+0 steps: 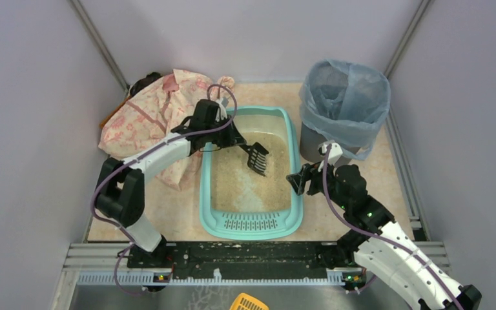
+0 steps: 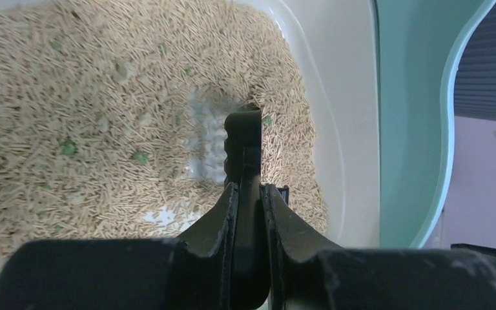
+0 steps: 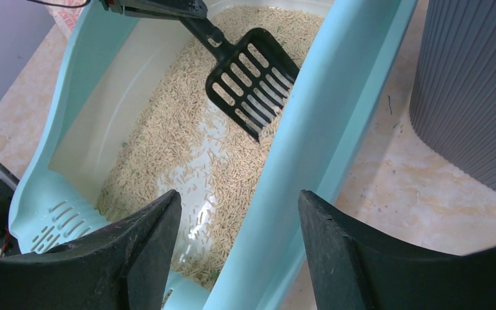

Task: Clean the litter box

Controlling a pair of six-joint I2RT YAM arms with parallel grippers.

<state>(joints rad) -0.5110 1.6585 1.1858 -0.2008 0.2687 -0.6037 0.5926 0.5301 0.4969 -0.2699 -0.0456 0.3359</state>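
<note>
Some yellow slotted thing (image 1: 248, 302) is cut off at the 6 o'clock edge, so no telling what it is. There's one litter box (image 1: 205, 187), one black scoop (image 1: 257, 157) and one bagged bin (image 1: 342, 106). The box sits mid-table with its long axis running 12-to-6, grille end at 6, and the bin off at its 2. The left gripper (image 1: 229, 139) is clamped on the scoop's handle, while the right gripper (image 1: 299, 181) hangs spread wide over the box's 3 o'clock rim.

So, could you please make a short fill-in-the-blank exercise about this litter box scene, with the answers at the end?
1. The left tool is ____ on the handle of the black scoop.
2. The right tool is ____ and holds nothing.
3. The grey bin beside the litter box is lined with a ____ bag.
Missing words: shut; open; blue.
</note>
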